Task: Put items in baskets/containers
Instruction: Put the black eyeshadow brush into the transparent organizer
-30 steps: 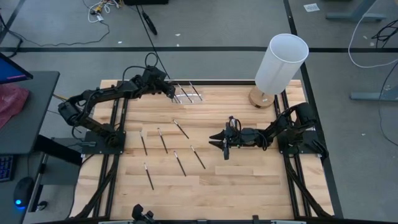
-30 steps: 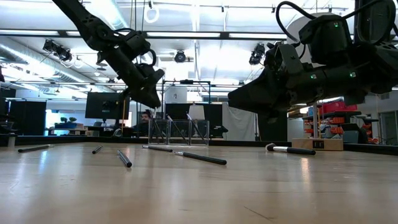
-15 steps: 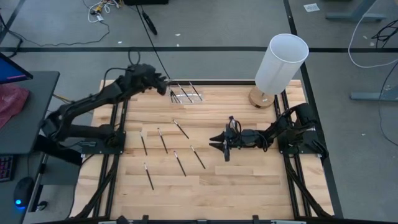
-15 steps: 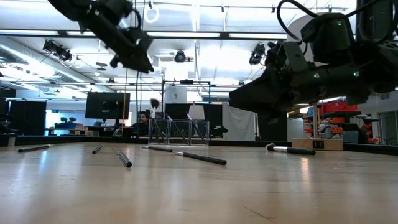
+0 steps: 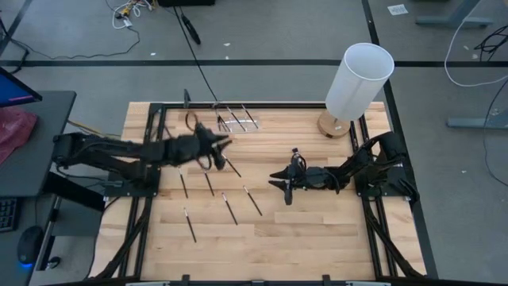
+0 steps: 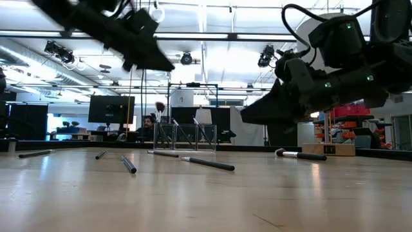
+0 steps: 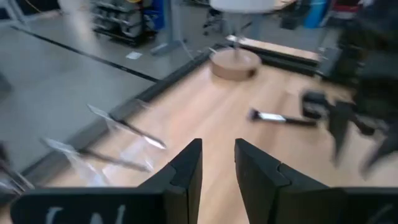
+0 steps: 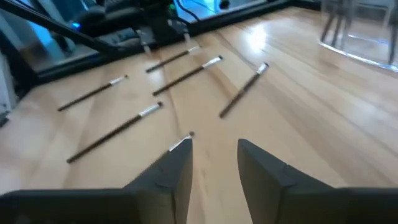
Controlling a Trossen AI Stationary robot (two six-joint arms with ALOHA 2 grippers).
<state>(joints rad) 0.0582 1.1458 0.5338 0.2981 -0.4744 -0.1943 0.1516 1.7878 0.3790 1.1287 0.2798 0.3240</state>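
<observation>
The wooden table (image 5: pixel 317 230) carries the clear organiser box (image 5: pixel 236 119) at its far edge, already holding a few brushes, probably set there so both arms can reach it. The left gripper (image 5: pixel 223 144) hangs between the box and the loose brushes, fingers slightly apart and grasping nothing; the right gripper (image 5: pixel 279 180) waits low near the middle, also empty. Six slim dark brushes (image 5: pixel 230 165) lie scattered on the wood, thin sticks with small tips.

Clear organiser (image 5: pixel 237 120) at table's (image 5: pixel 317 238) back edge, loose brushes (image 5: pixel 230 208) in front; white cylinder (image 5: pixel 359 80) at back right.
</observation>
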